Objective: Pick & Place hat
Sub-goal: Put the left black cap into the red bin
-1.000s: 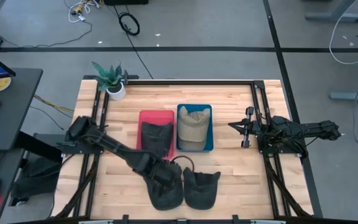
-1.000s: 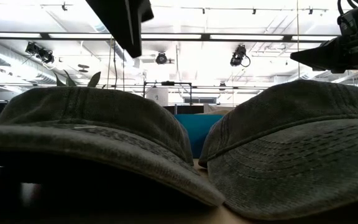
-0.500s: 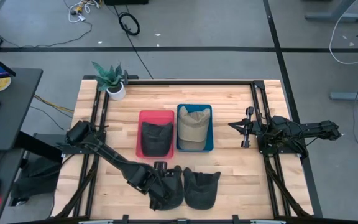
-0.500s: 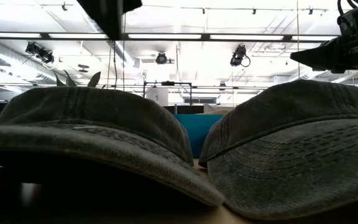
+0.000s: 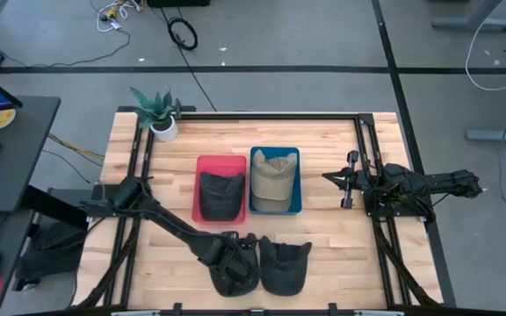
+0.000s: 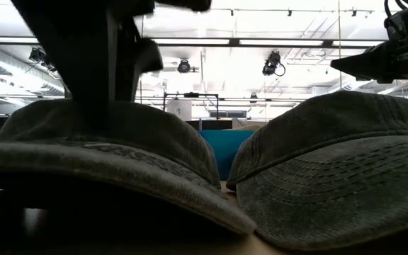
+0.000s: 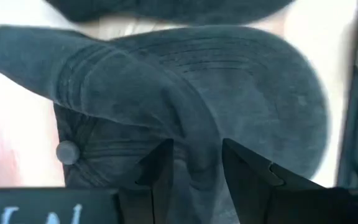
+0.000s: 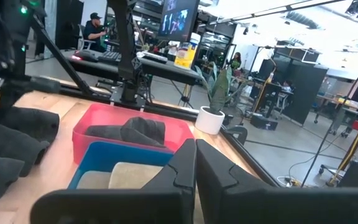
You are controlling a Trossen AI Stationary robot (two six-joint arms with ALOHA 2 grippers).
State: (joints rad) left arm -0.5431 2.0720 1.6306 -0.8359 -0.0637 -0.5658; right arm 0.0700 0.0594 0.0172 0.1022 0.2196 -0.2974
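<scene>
Down over the left dark hat (image 5: 234, 268) at the table's (image 5: 323, 132) near edge: the left end effector (image 5: 228, 262), fingers (image 7: 157, 171) parted and pressed into the crown, a ridge of dark fabric bunched up between them (whether they have actually clamped on it, cannot tell). From the left wrist view, crown and brim filling the middle, with the hat's top button (image 7: 67, 151) beside one finger. From the low view, the same arm (image 6: 94, 64) dropping onto that hat (image 6: 105, 149) from above.

Just beside it, edges touching: a second dark hat (image 5: 285, 265), untouched. Farther back, side by side: a red bin (image 5: 219, 164) holding another dark hat (image 5: 220, 191), and a blue bin (image 5: 276, 154) holding a tan hat (image 5: 275, 180).

Off at the table's right side, well apart from every hat: the right end effector (image 5: 347, 180), parked with fingers (image 8: 176, 168) clenched together on nothing. At the far left corner, a small potted plant (image 5: 159, 112).
</scene>
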